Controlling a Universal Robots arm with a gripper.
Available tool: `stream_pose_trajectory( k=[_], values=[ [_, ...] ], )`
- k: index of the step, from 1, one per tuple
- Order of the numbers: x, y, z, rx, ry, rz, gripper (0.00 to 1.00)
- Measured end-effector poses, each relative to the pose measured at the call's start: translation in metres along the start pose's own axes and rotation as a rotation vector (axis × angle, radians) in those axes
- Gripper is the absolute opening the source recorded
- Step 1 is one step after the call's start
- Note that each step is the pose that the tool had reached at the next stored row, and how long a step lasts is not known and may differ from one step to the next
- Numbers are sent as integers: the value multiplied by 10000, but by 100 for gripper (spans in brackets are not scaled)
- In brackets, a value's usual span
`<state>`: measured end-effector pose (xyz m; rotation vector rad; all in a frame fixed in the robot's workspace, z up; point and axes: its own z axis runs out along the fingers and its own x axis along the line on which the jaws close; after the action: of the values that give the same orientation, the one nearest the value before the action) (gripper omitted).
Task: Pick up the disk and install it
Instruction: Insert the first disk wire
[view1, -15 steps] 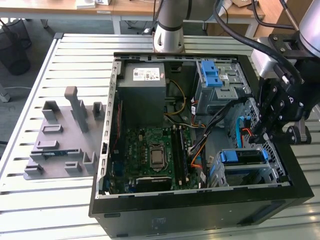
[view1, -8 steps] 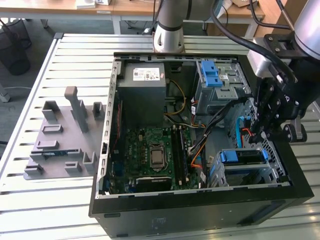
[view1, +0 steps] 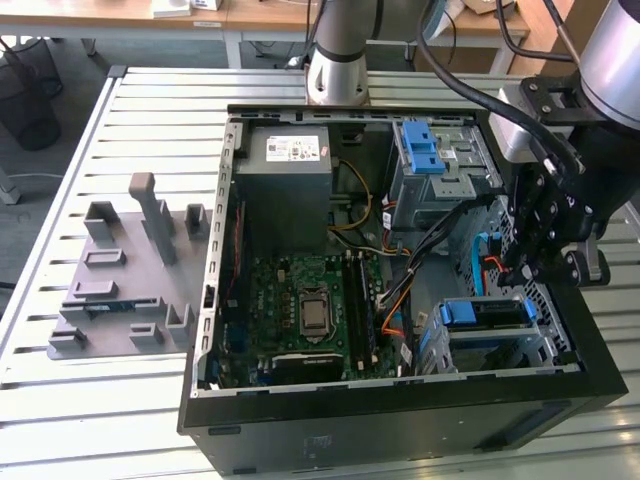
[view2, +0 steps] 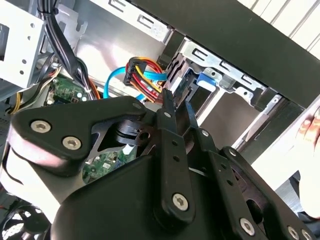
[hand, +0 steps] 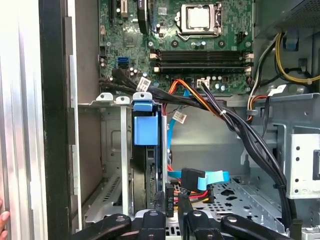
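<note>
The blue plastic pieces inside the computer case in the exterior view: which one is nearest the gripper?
The blue-framed disk in the lower drive cage, just below the gripper. The other, a tall blue latch piece, sits farther off, beside the grey box.

The computer case is matt black metal; its drive cage is bare grey steel; the disk carrier is smooth blue plastic.
</note>
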<state>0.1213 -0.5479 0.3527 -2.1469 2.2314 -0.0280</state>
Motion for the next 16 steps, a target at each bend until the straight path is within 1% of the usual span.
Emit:
stream_pose_trajectory(
  k=[1, 5, 13, 15, 16],
  values=[
    [0, 3, 2, 3, 10, 0, 25],
    [1, 26, 5, 28, 10, -2, 25],
    [4, 37, 33, 42, 42, -3, 25],
    [5, 37, 33, 42, 50, -3, 23],
    [5, 37, 33, 42, 52, -3, 17]
  ],
)
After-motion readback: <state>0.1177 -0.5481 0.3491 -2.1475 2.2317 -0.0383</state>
